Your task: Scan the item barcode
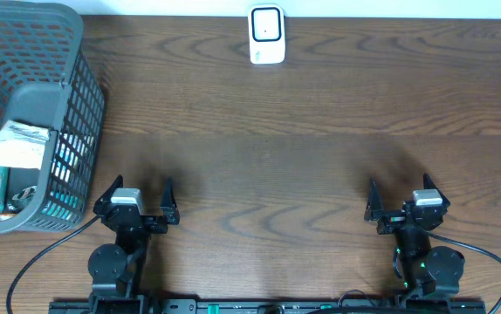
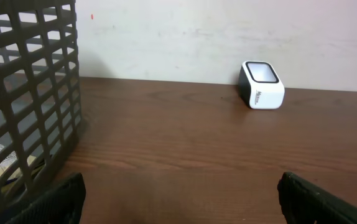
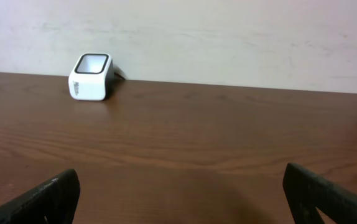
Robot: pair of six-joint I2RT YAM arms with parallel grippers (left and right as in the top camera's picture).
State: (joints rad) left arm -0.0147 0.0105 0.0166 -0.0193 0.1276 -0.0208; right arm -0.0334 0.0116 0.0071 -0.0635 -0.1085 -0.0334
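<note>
The left fingers (image 1: pixel 169 199) and right fingers (image 1: pixel 374 199) are spread wide and empty at seven and five o'clock, so by my read nothing is done yet: the items (image 1: pixel 15 144) lie in the basket (image 1: pixel 50 87) at nine o'clock, the scanner (image 1: pixel 266 35) stands at twelve, and picking and scanning are left.

Left end effector (image 1: pixel 141 184) and right end effector (image 1: pixel 399 182) wide open.
</note>
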